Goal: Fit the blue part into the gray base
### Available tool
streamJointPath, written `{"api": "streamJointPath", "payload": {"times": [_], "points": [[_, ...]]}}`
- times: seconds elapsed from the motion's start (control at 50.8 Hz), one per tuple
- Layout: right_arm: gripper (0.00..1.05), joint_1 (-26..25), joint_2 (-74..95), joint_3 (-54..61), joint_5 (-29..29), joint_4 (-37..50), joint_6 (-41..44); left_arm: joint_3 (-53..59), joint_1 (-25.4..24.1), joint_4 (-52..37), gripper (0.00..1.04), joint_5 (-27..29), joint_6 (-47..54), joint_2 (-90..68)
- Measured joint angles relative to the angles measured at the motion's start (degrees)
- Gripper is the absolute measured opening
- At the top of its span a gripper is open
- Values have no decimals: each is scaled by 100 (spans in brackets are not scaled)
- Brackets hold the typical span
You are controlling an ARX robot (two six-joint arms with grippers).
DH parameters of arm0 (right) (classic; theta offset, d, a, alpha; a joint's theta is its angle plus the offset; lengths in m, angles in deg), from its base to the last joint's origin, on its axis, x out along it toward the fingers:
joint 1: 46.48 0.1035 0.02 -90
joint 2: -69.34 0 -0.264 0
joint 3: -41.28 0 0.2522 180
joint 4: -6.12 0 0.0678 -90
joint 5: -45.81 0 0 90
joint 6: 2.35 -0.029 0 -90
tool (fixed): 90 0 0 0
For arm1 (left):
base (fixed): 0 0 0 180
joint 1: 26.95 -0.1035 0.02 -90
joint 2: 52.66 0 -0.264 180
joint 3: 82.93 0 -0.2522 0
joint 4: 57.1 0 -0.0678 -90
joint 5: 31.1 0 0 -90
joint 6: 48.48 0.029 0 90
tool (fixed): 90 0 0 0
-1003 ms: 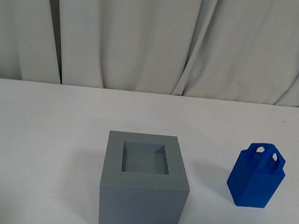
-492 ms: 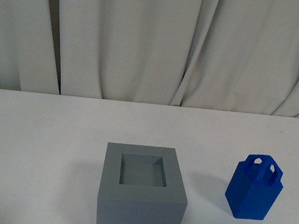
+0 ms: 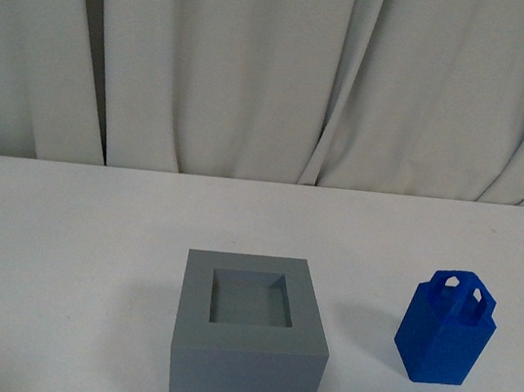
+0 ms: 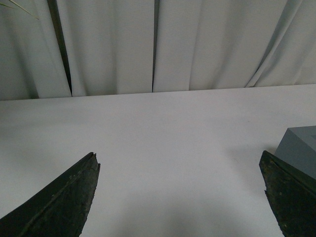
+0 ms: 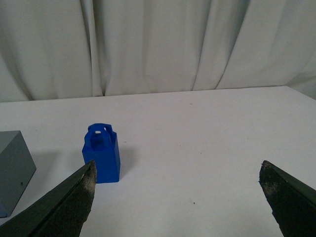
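Note:
The gray base (image 3: pixel 251 337) stands on the white table at the front centre, its square recess facing up and empty. The blue part (image 3: pixel 446 327) stands upright to its right, handle on top, apart from the base. Neither arm shows in the front view. In the left wrist view my left gripper (image 4: pixel 180 185) is open and empty over bare table, with a corner of the gray base (image 4: pixel 299 148) by one finger. In the right wrist view my right gripper (image 5: pixel 177 190) is open and empty; the blue part (image 5: pixel 101 154) stands ahead near one finger, with the gray base (image 5: pixel 12 170) at the edge.
A white table (image 3: pixel 56 254) carries both things. A pale pleated curtain (image 3: pixel 261 68) hangs along its far edge.
The front view shifted slightly a second ago, so the base and the blue part sit a little lower in the picture. Neither thing moved on the table.

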Motion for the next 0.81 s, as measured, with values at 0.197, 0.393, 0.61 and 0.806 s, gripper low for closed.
{"api": "streamJointPath", "payload": {"times": [0.197,0.393,0.61,0.806], "points": [[97,0,0,0,0,0,0,0,0,0,99,0,0,0],[97,-466,369,-144,1539,-306,284,0,0,0,99,15,-2,0],[97,-852,2837,-850,3989,739,1132,0,0,0,99,2,0,0],[97,-708,5276,-2225,3862,704,1937,0,0,0,99,4,0,0]]}}
